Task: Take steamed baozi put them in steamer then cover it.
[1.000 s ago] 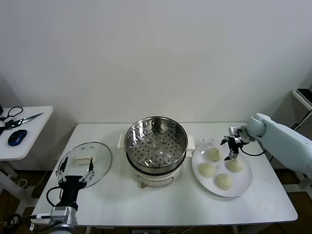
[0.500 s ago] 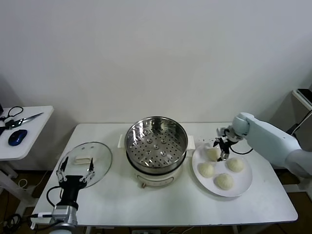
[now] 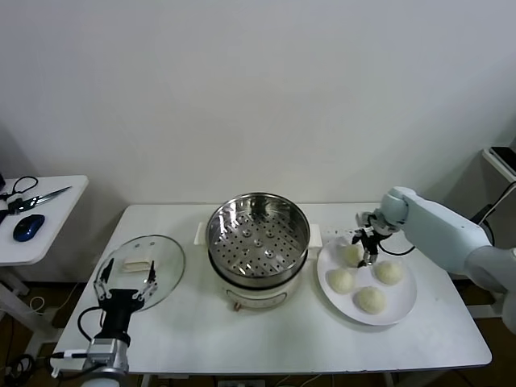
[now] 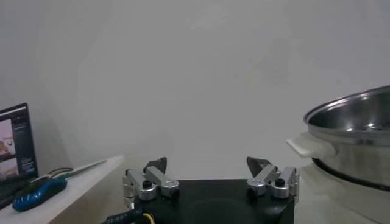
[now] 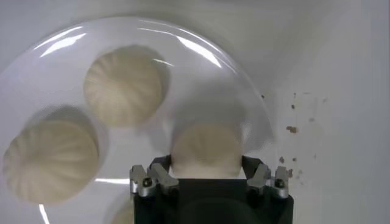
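Right hand [image 5: 207,176] astride plate-edge baozi [image 5: 206,149]; steamer [image 3: 259,234] well apart.

White tabletop [image 3: 266,334] carrying, left to right: glass cover [image 3: 142,270], steamer [image 3: 258,250] at centre, white plate [image 3: 399,302] of baozi.

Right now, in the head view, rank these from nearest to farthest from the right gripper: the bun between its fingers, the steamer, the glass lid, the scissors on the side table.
1. Baozi at the right gripper, on the plate's far side.
2. Steamer, table centre, toward the robot's left.
3. Cover, table's left end, by the parked left gripper.
4. Scissors, separate side table, far left.
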